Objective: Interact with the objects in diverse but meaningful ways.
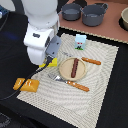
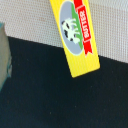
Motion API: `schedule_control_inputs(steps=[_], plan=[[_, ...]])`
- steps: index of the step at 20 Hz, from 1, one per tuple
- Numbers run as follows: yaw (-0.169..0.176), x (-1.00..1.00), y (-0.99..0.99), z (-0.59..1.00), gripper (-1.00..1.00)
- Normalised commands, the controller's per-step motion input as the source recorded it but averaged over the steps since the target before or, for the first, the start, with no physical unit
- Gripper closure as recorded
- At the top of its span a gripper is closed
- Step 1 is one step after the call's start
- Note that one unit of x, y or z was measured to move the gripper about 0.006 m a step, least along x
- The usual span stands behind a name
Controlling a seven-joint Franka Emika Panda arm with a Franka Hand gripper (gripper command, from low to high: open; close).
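Note:
A flat yellow box (image 2: 75, 37) with a red label and a cow picture lies across the edge of the striped mat (image 2: 112, 25), partly over the black table. In the exterior view its corner (image 1: 49, 64) shows under my gripper (image 1: 50, 60), which hangs just above it. A blurred grey shape (image 2: 4, 55) at the wrist view's edge looks like one finger, set wide; nothing is held between the fingers. The round tan plate (image 1: 64, 70) holds the dark brown sausage (image 1: 75, 66). The white-and-blue carton (image 1: 80, 42) stands behind it. The orange bread block (image 1: 30, 86) lies at the mat's near corner.
An orange-handled fork (image 1: 77, 85) and knife (image 1: 91, 61) flank the plate. Two grey pots (image 1: 71, 11) (image 1: 94, 14) and a bowl (image 1: 124, 19) stand on the brown surface behind the mat.

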Motion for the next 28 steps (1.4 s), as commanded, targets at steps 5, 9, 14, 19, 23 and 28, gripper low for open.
schedule_control_inputs(steps=[5, 9, 14, 19, 23, 28], plan=[[0.101, -0.01, 0.1, -0.24, -1.0], [0.075, -0.08, -0.02, -0.2, -1.0], [0.064, -0.01, -0.09, -0.18, -1.0], [0.045, -0.01, -0.05, -0.19, -1.0], [0.032, -0.04, -0.09, -0.22, -1.0], [0.031, -0.09, -0.12, -0.3, -1.0]])
